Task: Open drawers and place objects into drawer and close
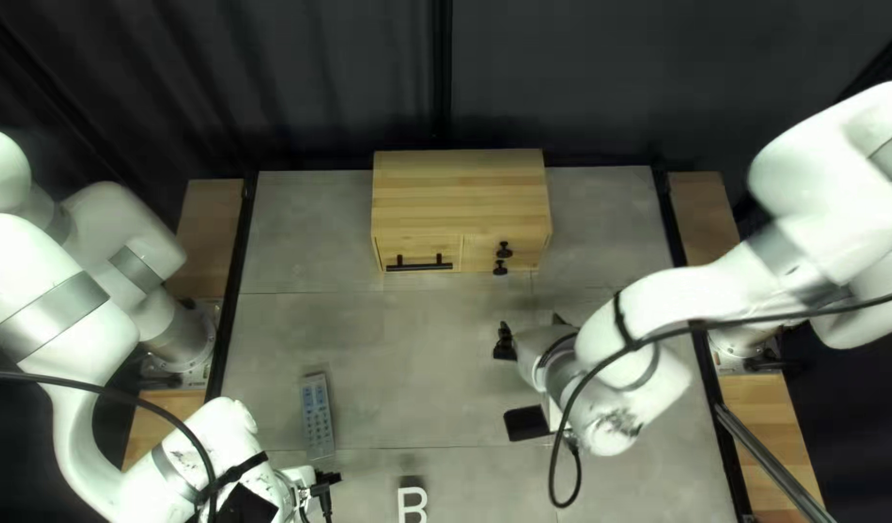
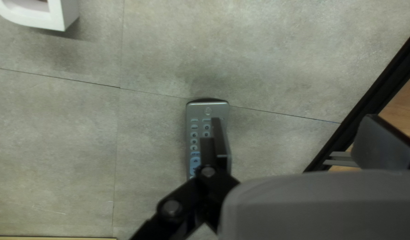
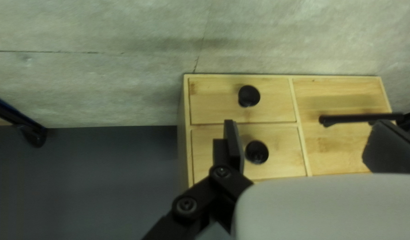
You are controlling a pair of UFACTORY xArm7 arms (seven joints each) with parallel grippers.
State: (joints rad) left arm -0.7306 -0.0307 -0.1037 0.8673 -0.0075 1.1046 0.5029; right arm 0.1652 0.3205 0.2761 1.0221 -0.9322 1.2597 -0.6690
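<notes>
In the top left view, my left gripper [image 1: 322, 481] is just nearer the table's near edge than the grey remote [image 1: 317, 416]. The left wrist view shows my left gripper [image 2: 296, 126] open above the remote [image 2: 197, 133], one finger overlapping it. My right gripper [image 1: 531, 331] is in front of the wooden cabinet [image 1: 460, 189]. Seen from the right wrist, my right gripper [image 3: 305, 131] is open, facing the cabinet's closed drawers; one finger overlaps a drawer front beside a round black knob [image 3: 257, 152]. Another knob [image 3: 249, 96] and a black bar handle [image 3: 360, 118] are on the other fronts.
A white letter B [image 1: 412, 504] stands at the near edge, right of my left gripper. A dark rectangle [image 1: 527, 423] shows beside my right arm; I cannot tell whether it belongs to the arm. Black cables hang from both arms.
</notes>
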